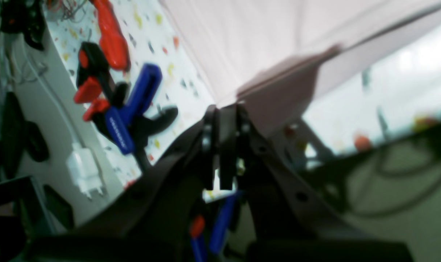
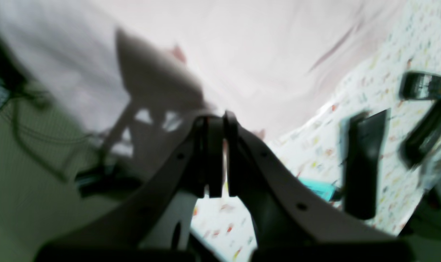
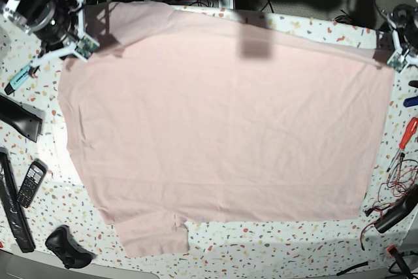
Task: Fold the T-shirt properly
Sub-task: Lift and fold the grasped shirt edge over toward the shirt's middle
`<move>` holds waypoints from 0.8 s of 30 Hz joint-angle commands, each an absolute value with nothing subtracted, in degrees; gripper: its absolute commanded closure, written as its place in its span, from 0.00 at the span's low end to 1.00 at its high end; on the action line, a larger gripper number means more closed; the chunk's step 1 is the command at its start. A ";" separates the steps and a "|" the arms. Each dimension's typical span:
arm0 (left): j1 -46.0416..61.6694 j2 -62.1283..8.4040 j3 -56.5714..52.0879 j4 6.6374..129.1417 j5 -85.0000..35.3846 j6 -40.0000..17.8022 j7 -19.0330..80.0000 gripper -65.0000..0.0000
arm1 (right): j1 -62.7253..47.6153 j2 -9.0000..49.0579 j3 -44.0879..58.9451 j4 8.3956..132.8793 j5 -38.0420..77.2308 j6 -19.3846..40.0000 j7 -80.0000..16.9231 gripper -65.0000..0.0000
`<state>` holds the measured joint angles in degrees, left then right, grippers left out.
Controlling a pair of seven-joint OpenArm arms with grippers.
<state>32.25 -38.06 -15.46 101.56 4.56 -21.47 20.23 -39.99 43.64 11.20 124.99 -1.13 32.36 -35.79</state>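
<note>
The T-shirt (image 3: pixel 222 122) lay spread plain side up across most of the speckled desk (image 3: pixel 274 253), 1 short sleeve sticking out at the near edge and the far edge stretched between the 2 arms. The left gripper (image 1: pixel 224 123) sat at the shirt's far corner on the base view's right; its jaws were clenched, and the wrist view showed a pale pink corner of fabric at their tips, so it appeared to be pinching the cloth. The right gripper (image 2: pixel 216 125) was at the opposite far corner, jaws also clenched, with pink fabric meeting their tips; a grip on the cloth looked likely, though blur made the contact hard to confirm.

This looked like the start of the 1st fold, both far corners taken up. The next move would call for keeping the edge between the 2 lifted corners taut and carrying it toward the near hem, clear of the screwdriver (image 3: pixel 407 132) and phone (image 3: pixel 30 183) lying beside the shirt.
</note>
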 commanded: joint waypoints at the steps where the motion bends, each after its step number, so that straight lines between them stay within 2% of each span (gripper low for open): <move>1: 31.00 -39.05 -16.10 102.19 4.23 -20.64 19.62 1.00 | -38.72 44.07 11.68 125.34 -0.93 31.92 -35.14 1.00; 8: 23.97 -39.05 -16.08 97.58 4.16 -20.67 16.21 1.00 | -28.49 38.61 11.60 118.83 -0.80 32.38 -31.77 1.00; 12: 20.78 -39.03 -16.03 94.48 2.09 -21.23 15.31 1.00 | -23.00 35.70 11.53 115.66 -0.23 36.10 -29.30 1.00; 24: 17.10 -38.89 -16.03 88.55 1.39 -22.04 10.70 1.00 | -14.26 34.92 11.22 107.35 3.68 37.87 -28.34 1.00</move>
